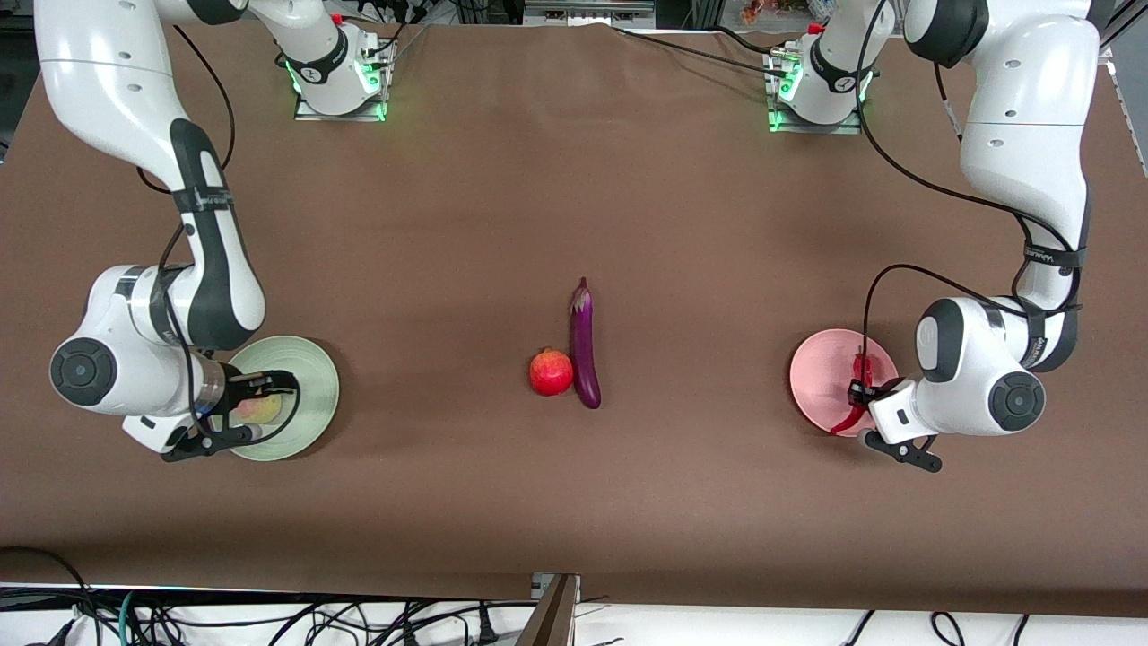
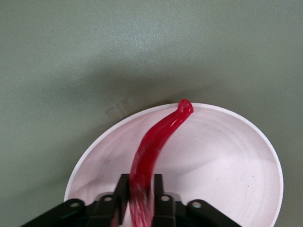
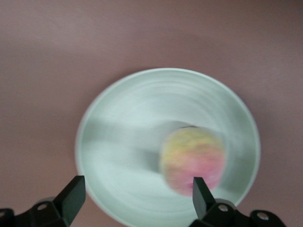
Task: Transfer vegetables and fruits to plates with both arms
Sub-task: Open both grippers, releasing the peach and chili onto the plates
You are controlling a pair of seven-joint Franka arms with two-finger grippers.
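Observation:
My right gripper [image 1: 251,410] is open just over the mint green plate [image 1: 309,386] at the right arm's end of the table. The yellow-green, pink-blushed fruit [image 1: 260,411] lies on that plate below the spread fingers. In the right wrist view the fruit [image 3: 193,160] sits on the plate [image 3: 123,142], close to one finger of the open gripper [image 3: 137,189]. My left gripper [image 1: 859,392] is shut on the red chili pepper [image 1: 861,368] over the pink plate [image 1: 821,372]. In the left wrist view the chili [image 2: 156,142] sticks out from the gripper [image 2: 140,194] above the plate [image 2: 227,156].
The purple eggplant [image 1: 585,345] lies mid-table, its stem end toward the robots' bases. The bright red fruit [image 1: 551,372] touches its side, toward the right arm's end. The brown table [image 1: 574,197] lies bare between these and the two plates.

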